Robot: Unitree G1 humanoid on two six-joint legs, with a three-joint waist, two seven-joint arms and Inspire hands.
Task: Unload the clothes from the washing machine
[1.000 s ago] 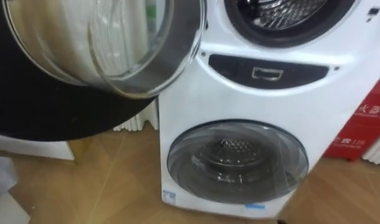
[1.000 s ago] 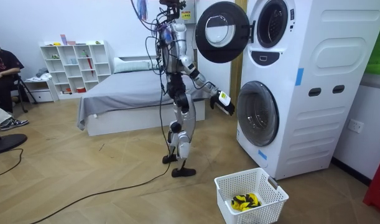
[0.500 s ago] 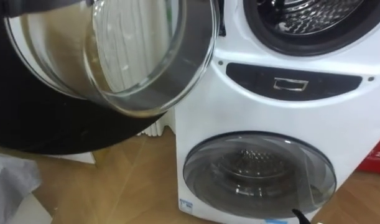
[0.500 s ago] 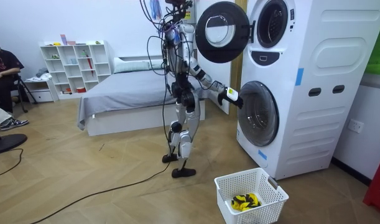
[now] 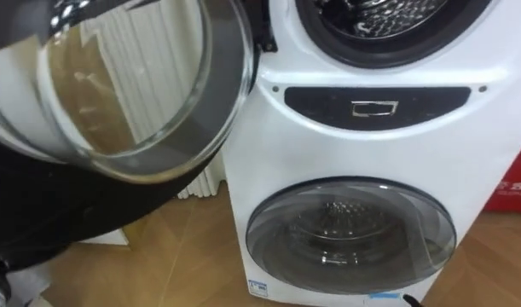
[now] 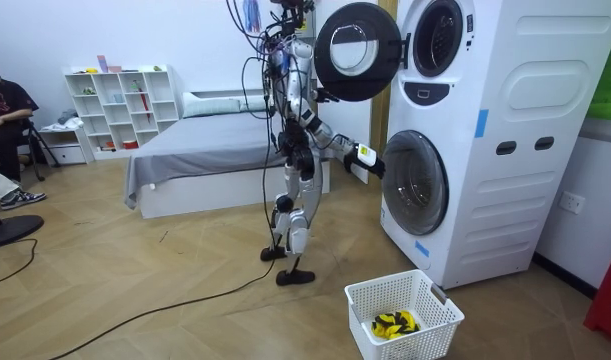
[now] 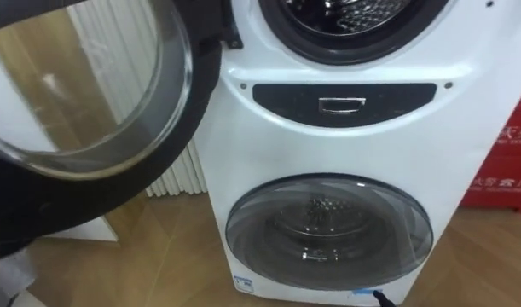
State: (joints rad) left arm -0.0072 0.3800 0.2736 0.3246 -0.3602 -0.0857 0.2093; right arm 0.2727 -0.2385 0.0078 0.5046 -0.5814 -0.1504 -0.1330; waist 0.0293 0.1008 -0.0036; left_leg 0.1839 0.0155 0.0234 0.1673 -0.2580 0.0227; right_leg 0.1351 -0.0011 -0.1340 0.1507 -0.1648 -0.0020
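While the robot stands on the wooden floor facing the tall white stacked washing machine, its right hand reaches forward, close in front of the lower round glass door, which is closed. Its fingers are spread, but whether it touches the glass I cannot tell: the eye views catch just a dark tip at the bottom edge. The upper round glass door with a black rim hangs swung wide to the robot's left, baring the perforated metal upper drum; what lies inside it is hidden. A bundle of yellow-and-black clothes lies in the white plastic lattice basket on the floor, just beside the machine's front corner and near the robot's feet.
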